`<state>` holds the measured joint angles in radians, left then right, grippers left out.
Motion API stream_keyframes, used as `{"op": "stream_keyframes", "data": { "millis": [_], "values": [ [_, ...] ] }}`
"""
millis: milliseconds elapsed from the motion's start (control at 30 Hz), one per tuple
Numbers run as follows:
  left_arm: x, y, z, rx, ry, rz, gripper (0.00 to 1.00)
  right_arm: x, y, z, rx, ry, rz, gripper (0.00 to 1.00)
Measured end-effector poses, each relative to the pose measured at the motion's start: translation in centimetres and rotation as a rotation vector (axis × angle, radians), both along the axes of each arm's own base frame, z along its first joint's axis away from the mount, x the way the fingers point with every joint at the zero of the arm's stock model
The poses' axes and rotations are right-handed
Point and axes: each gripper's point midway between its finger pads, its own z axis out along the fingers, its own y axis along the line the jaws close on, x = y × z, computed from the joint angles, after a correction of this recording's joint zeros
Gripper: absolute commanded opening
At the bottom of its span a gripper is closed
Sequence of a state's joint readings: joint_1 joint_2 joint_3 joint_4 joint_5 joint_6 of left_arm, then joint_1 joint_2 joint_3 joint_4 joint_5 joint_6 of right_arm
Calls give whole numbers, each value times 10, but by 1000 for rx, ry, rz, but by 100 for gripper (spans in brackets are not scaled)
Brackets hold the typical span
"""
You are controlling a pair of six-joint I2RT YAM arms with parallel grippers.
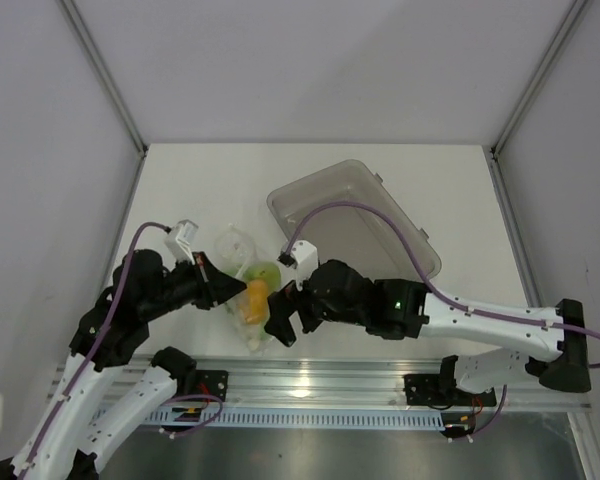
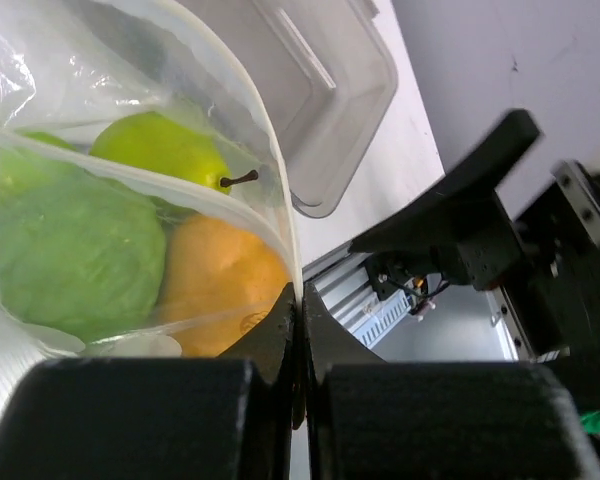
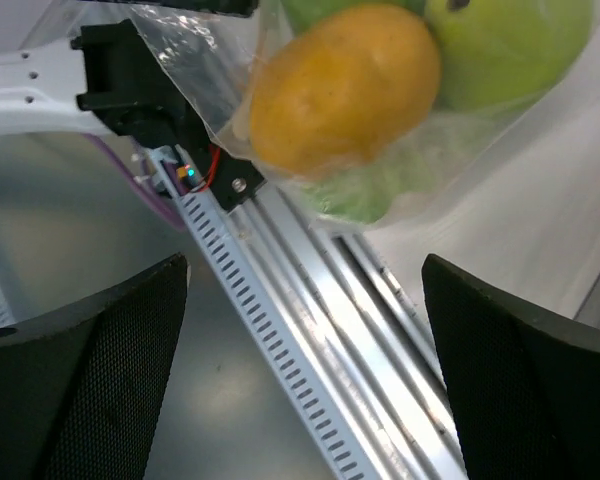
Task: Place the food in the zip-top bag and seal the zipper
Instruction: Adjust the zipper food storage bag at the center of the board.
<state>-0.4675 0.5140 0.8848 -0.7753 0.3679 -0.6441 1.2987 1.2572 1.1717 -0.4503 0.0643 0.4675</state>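
**State.** The left gripper [image 2: 299, 315] is clenched on a thin edge of the zip-top bag [image 2: 210, 90], with the film pinched flat between the closed jaws. The right gripper [image 3: 302, 268] is released, jaws spread wide and empty. It sits just beside the bag on its right side.

**Location.** The bag is at the near edge of the table, left of centre, between the two grippers. Inside it I can see an orange-yellow citrus [image 3: 340, 85], a green pear [image 2: 160, 150] with its stem showing, and a rough green piece [image 2: 70, 250]. The grey bin [image 1: 355, 215] stands close behind the bag, to its right.

**Risks (my judgement).**
- The loaded bag is gripped at one edge only, so the weight of the food could pull the film out of the pinch.
- The right wrist view shows the bag's lower part over the aluminium rail [image 3: 280, 290]. If the mouth is open and the bag tips, a piece could roll off the near edge.
- If the right gripper closes where it is now, it may catch the citrus through the plastic instead of the seal strip.
- The two arms are close together, so contact between them is possible.

**Not resolved.**
- I cannot pick out the zipper with certainty. A band crossing the bag in the left wrist view could be the strip or just a fold, so I cannot tell whether it is sealed.
- The identity of the rough green piece is unclear.
- Other pieces may be hidden behind those listed.
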Motion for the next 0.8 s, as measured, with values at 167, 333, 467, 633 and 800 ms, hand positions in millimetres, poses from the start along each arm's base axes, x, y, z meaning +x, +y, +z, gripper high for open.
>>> {"op": "stream_keyframes", "data": {
  "millis": [167, 333, 467, 633, 800],
  "values": [
    [8, 2, -12, 10, 108, 75, 1, 17, 12, -3, -34, -184, -89, 100],
    [7, 7, -12, -14, 144, 141, 1, 29, 30, -16, -79, -308, -133, 99],
    [6, 9, -11, -28, 154, 163, 1, 32, 42, -23, -101, -371, -139, 99],
    [1, 4, -12, -20, 144, 106, 1, 36, 40, -18, -88, -356, -178, 99],
    [-13, -9, -14, -31, 92, -46, 1, 86, 3, 4, 7, -160, -301, 100]
  ]
}}
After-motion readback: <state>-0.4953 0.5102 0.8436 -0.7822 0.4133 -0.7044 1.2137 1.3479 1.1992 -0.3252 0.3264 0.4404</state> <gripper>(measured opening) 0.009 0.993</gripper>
